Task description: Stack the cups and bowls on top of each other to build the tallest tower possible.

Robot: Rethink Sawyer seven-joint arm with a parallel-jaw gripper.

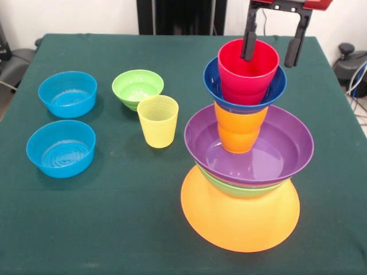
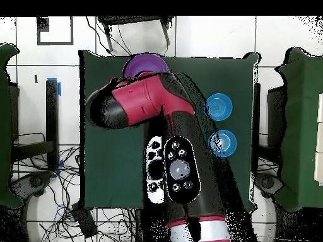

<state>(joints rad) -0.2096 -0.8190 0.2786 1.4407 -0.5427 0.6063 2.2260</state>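
The tower stands at the right of the front view. Its base is a huge orange bowl (image 1: 241, 220) turned upside down. Above it come a green bowl (image 1: 243, 189), a purple bowl (image 1: 275, 146), an orange cup (image 1: 238, 129), a dark blue bowl (image 1: 213, 80) and a red cup (image 1: 248, 71) on top. My gripper (image 1: 270, 50) hangs open over the red cup. One finger (image 1: 249, 40) reaches inside the rim and the other stays outside to the right. A yellow cup (image 1: 157, 120) stands upright left of the tower. In the overhead view the arm hides the gripper, and only the purple bowl (image 2: 146, 64) and a bit of the red cup of the tower show.
A small green bowl (image 1: 137, 87) sits behind the yellow cup. Two light blue bowls (image 1: 67, 93) (image 1: 61, 148) rest upright at the left side of the green table (image 1: 114, 229). They also show in the overhead view, as light blue bowls (image 2: 218, 106) (image 2: 223, 142).
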